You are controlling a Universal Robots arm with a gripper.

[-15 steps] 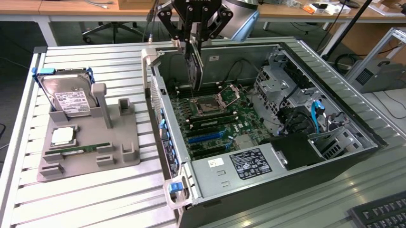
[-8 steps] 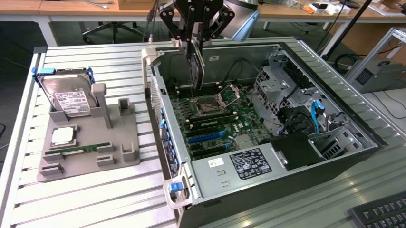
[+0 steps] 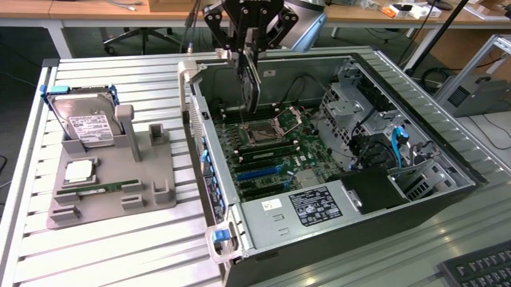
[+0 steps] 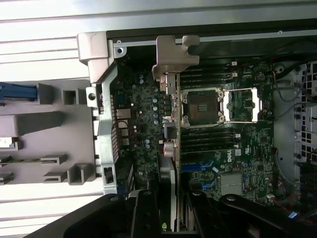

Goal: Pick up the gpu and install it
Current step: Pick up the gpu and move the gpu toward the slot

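Note:
The gpu (image 3: 252,84) hangs on edge above the open computer case (image 3: 447,161), over the motherboard's upper half near the CPU socket (image 3: 262,133). My gripper (image 3: 249,51) is shut on its top edge. In the wrist view the gpu (image 4: 176,124) appears edge-on as a thin strip, with its silver end bracket (image 4: 174,52) at the case's rear wall. The black fingers (image 4: 147,210) clamp the card from both sides, and the gripper (image 4: 173,215) sits over the board near the CPU socket. The card is above the board, not seated in a slot.
A grey fixture tray (image 3: 152,197) beside the case holds a hard drive with blue handles (image 3: 90,122), a CPU (image 3: 80,171) and a RAM stick (image 3: 104,189). Inside the case are drive cages (image 3: 359,107), blue cables (image 3: 395,143) and a power supply (image 3: 315,206). A keyboard (image 3: 479,270) lies at the near corner.

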